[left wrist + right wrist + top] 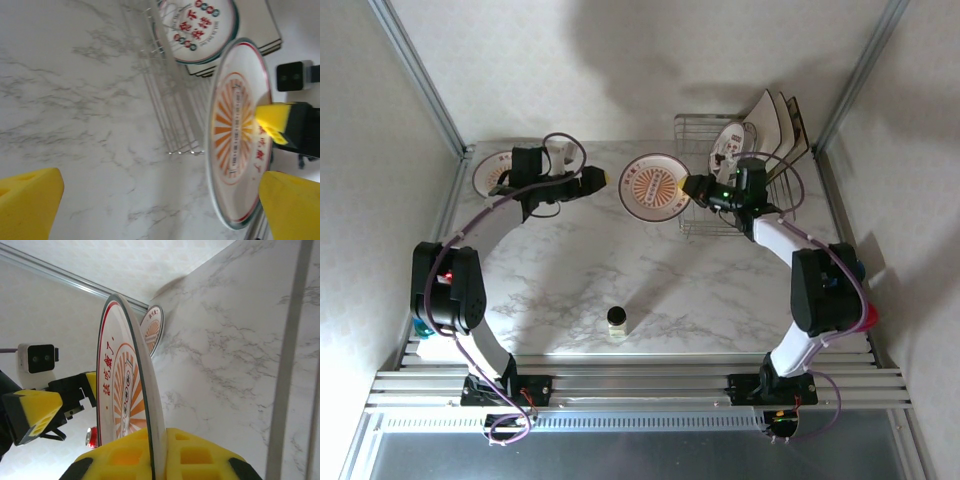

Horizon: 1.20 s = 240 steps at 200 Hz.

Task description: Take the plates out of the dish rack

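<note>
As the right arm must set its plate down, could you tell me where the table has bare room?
The marble table is bare between both arms, from the held plate to the small bottle. Crowded: the far left by the lying plate and left gripper, the far right by the dish rack.

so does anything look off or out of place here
Nothing looks spilled or broken. The square plates lean back past the far right corner of the rack, and a small dark-capped bottle stands alone near the front edge of the table. The right hand grips a round plate by its rim.
</note>
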### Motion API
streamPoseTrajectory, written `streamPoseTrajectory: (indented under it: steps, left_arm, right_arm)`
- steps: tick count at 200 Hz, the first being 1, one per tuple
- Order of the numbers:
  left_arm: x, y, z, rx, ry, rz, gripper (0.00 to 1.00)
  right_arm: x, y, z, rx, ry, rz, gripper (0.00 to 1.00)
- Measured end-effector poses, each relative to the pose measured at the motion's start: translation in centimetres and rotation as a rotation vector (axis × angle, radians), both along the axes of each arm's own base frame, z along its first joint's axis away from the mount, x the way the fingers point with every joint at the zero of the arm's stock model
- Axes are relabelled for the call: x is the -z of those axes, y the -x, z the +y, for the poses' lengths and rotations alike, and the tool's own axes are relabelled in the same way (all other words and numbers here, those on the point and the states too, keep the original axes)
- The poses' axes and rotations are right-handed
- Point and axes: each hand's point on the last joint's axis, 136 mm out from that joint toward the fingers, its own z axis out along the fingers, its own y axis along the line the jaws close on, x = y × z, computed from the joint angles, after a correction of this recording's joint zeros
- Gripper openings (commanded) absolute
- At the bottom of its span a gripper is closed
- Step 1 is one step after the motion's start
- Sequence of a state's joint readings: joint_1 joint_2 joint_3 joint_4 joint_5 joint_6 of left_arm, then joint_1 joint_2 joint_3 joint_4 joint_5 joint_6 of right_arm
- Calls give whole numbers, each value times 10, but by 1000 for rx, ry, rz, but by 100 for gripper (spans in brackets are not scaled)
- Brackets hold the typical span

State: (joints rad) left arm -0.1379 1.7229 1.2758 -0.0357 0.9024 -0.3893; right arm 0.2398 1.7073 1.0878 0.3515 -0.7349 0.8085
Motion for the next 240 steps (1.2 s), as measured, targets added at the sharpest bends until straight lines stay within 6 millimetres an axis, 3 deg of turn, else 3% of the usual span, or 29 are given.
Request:
streamPoseTrajectory:
  steps: [31, 54, 75, 105, 128, 178, 198, 205, 225, 240]
  left_arm:
    - [-10, 1, -13, 35, 54, -18, 94]
    - [-8, 2, -21, 51, 73, -7, 81]
    - [-5, 3, -25, 59, 84, 9, 65]
    - [-4, 3, -26, 67, 90, 9, 29]
    - [-2, 1, -24, 52, 93, 26, 16]
    - [1, -1, -24, 35, 109, 59, 0]
    - [2, -1, -24, 31, 115, 67, 0]
    - [1, -1, -24, 29, 117, 68, 0]
    - [-1, -2, -25, 31, 120, 57, 0]
    - [-2, -2, -28, 38, 122, 47, 0]
  right_arm:
    - [-5, -4, 19, -34, -10, -16, 0]
    - [-9, -7, 33, -57, -22, -26, 0]
    - [-7, -11, 41, -70, -27, -24, 0]
    - [-5, -11, 47, -79, -30, -17, 0]
    - [-10, -12, 48, -85, -34, -26, 0]
    - [-12, -12, 48, -88, -27, -46, 0]
    - [-12, -12, 48, -88, -26, -46, 0]
    - [-12, -13, 48, -87, -26, -46, 8]
    - [-12, -12, 49, -89, -27, -41, 53]
    - [-15, -12, 51, -94, -25, -43, 75]
